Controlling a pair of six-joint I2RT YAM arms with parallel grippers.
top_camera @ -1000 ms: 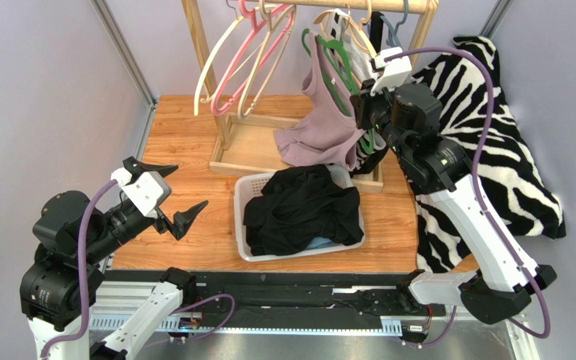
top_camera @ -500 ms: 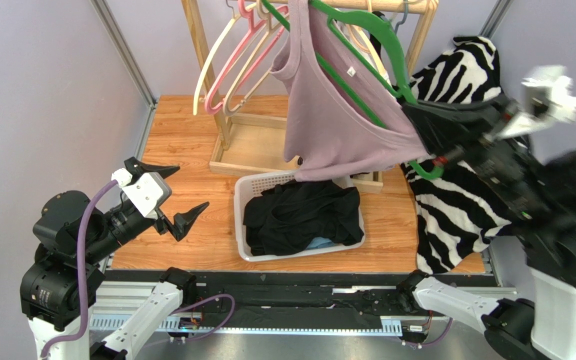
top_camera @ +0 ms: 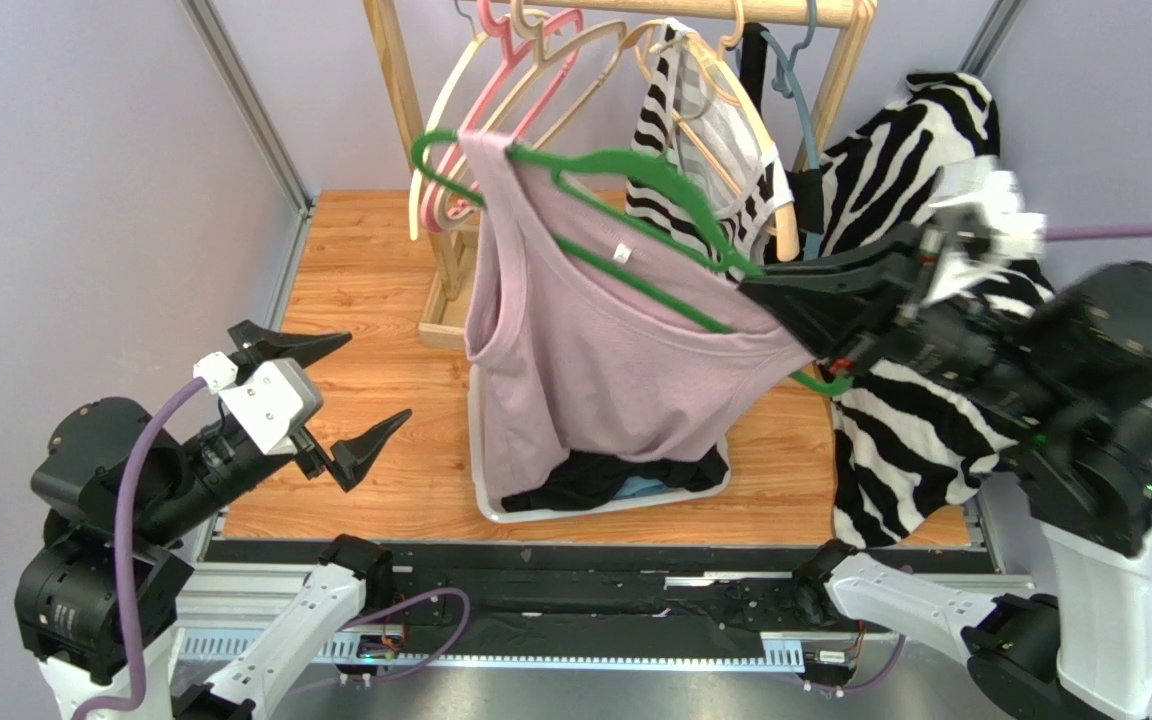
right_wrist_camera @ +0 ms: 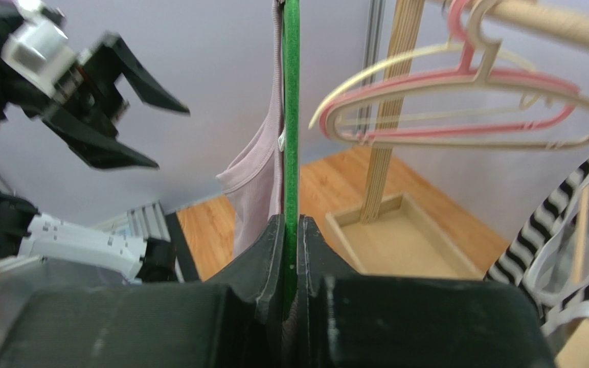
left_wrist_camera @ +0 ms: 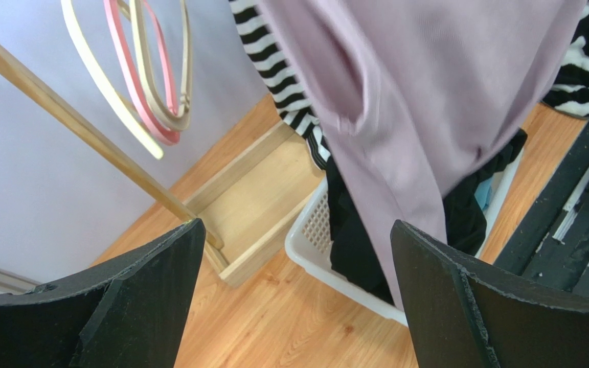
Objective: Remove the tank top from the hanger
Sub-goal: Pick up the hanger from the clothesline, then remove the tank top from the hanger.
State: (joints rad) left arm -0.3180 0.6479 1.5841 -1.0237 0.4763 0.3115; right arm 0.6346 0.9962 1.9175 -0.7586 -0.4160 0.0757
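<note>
A mauve tank top (top_camera: 597,360) hangs on a green hanger (top_camera: 620,168), held in the air off the rail and over the white basket (top_camera: 480,450). My right gripper (top_camera: 778,308) is shut on the hanger's right end; in the right wrist view its jaws pinch the green bar (right_wrist_camera: 291,153) with the top's strap (right_wrist_camera: 263,172) beside it. My left gripper (top_camera: 339,393) is open and empty, low at the left, apart from the top. In the left wrist view the top (left_wrist_camera: 420,100) hangs above the right finger (left_wrist_camera: 459,307).
A wooden rack (top_camera: 455,263) holds pink and cream hangers (top_camera: 530,60) and a zebra-striped garment (top_camera: 687,90). Dark clothes (top_camera: 612,477) fill the basket. A zebra-print cloth (top_camera: 920,435) lies at the right. Grey walls close in on both sides.
My right arm has swung the hanger and tank top off the rail, up and over the basket. The left arm has shifted slightly left, still open.
</note>
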